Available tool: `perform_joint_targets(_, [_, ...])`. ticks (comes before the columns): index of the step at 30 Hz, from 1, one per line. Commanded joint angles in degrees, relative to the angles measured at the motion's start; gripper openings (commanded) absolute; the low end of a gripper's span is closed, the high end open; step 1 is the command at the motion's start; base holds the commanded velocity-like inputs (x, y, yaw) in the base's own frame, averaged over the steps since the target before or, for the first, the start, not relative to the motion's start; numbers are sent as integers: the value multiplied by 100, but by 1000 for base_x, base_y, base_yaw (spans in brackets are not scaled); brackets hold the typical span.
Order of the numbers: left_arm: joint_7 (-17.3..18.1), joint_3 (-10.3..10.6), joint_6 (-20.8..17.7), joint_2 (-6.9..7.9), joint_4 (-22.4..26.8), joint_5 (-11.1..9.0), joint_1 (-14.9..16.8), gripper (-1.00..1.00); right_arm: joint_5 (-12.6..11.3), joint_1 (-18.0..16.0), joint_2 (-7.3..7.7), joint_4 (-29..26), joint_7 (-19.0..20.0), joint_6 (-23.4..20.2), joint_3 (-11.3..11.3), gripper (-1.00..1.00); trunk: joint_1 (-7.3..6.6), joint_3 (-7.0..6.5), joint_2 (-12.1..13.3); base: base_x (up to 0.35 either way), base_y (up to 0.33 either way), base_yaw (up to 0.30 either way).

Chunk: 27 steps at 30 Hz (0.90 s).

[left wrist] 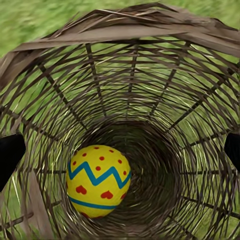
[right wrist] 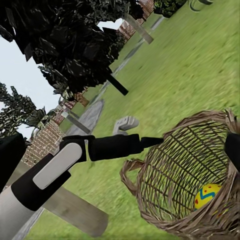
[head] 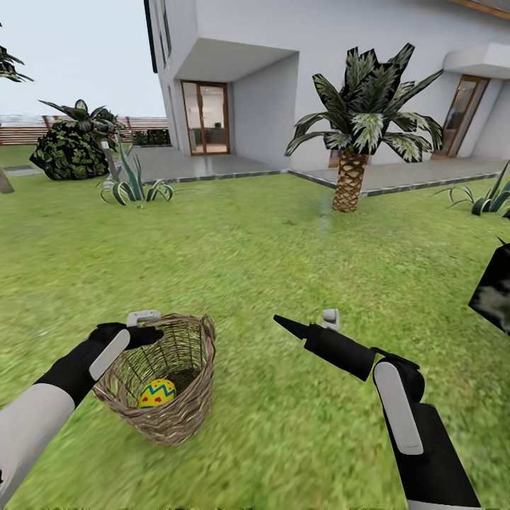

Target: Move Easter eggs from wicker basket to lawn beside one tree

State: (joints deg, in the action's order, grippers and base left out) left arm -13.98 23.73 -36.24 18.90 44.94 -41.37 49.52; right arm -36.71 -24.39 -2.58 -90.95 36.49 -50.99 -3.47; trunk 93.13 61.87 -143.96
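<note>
handling. the easter egg (left wrist: 98, 181) reads as a smooth, hard, rounded shell: judged light, stiff and slippery, so it is likely to roll or squirt out of a pinch. judged best hold: fingers across its widest band, at the blue zigzag, one on each side, closing gently. the wicker basket (head: 164, 379) is judged light and slightly springy. it stands tilted on the lawn (head: 255, 255) and could tip or slide if pushed at the rim.

position. the egg lies at the bottom of the basket, resting against the lower wall. in the head view the basket sits at about 7 o'clock, on the grass.

left gripper (head: 145, 327): at the basket rim, pointing into the mouth. in the left wrist view two dark fingers (left wrist: 10, 154) stand at opposite edges with the basket mouth between them, so they are spread apart and grasp nothing.

right gripper (head: 312, 324): hangs above the grass to the right of the basket, clear of it. whether its fingers are spread or closed cannot be told.

count.
- easter eggs visible: one, in the basket.
- wicker baskets: one.
- palm tree (head: 350, 173), scaly trunk, at about 1 o'clock: one.
- grippers: two.
</note>
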Motion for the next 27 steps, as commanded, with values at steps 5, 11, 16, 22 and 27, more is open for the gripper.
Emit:
perform_joint_targets(5, [-51, 12, -16, 9, -23, -63, 5, 100, 6, -4, -6, -1, 27, -34, -13, 100, 11, 117, -10, 0, 0, 0])
perform_joint_targets(11, [-46, -4, -41, 10, -50, -64, 5, 100, 6, -4, -11, -1, 25, -34, -12, 100, 27, 250, -18, 0, 0, 0])
perform_joint_targets(16, [-44, -8, -56, 12, -55, -64, 5, 100, 6, -4, -14, -1, 26, -34, -8, 100, 40, 361, -24, 0, 0, 0])
perform_joint_targets(22, [-51, 6, -40, 9, -56, -64, 5, 100, 3, -4, -15, -1, 26, -35, -5, 100, 55, 494, -32, 0, 0, 0])
perform_joint_targets(27, [-67, 30, -5, 8, -57, -57, 5, 100, 5, -4, -15, -1, 25, -34, -5, 100, 68, 604, -39, 0, 0, 0])
